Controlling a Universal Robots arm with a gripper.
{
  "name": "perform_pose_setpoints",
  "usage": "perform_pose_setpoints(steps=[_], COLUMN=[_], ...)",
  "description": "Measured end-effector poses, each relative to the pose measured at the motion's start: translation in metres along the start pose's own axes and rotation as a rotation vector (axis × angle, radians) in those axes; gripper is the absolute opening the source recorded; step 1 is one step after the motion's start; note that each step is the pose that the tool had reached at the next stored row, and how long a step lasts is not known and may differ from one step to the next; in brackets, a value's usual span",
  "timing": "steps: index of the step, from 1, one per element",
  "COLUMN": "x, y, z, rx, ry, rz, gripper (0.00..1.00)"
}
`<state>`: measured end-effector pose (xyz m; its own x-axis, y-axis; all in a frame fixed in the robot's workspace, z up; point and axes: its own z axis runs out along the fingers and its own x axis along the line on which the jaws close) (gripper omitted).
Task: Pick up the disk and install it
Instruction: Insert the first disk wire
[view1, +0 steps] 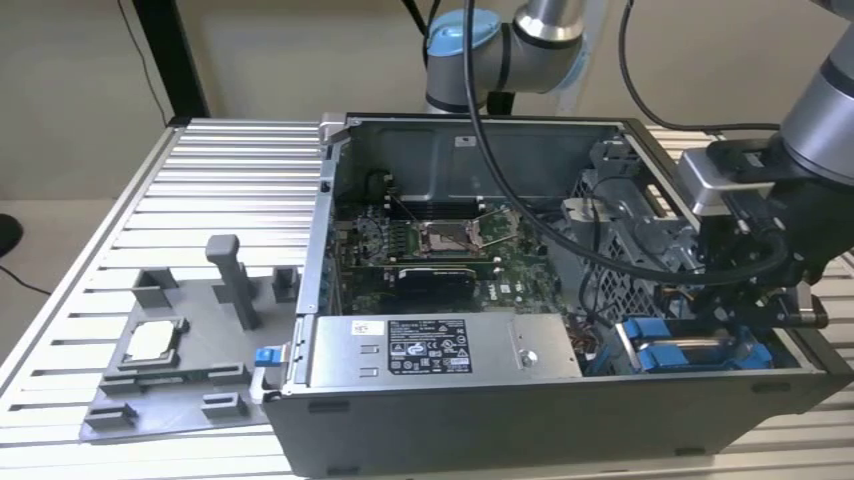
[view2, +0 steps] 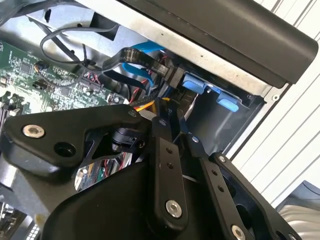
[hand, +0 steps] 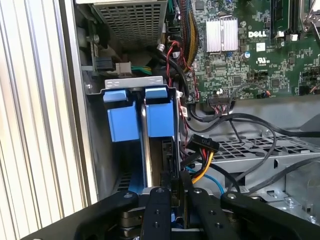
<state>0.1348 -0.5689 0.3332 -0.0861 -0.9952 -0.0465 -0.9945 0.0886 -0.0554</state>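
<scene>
Where the open computer case (view1: 561, 300) has its drive bay, at the corner towards the exterior view's right, the gripper (hand: 174, 192) hangs directly over the slot, its two black fingers (hand: 159, 210) drawn close together, with only a narrow gap. In the first wrist view a thin dark edge runs up between them, which I judge to be the disk (hand: 167, 160) standing on edge in the bay, blue carrier tabs (hand: 141, 112) at its far end; whether the fingers actually pinch it I cannot tell. Its long axis runs straight away from the gripper along the slot, parallel to the case wall, so the disk lies ahead of and below the fingertips, not off to a side. Power cables (hand: 202, 150) sit just beside the slot.
</scene>
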Motion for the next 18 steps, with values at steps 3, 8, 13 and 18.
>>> perform_pose_setpoints(steps=[3,8,13,18], x=[-0.0007,-0.0021,-0.0022,-0.0022], y=[-0.0011,-0.0019,-0.0018,-0.0019], z=[0.0004,0.0039,0.0071,0.0070], rx=[-0.0003,-0.0093,-0.0105,-0.0104], ry=[0.0004,0.0051,0.0059,0.0062], rz=[0.000,-0.001,-0.001,-0.001], gripper=[0.00,0.00,0.00,0.00])
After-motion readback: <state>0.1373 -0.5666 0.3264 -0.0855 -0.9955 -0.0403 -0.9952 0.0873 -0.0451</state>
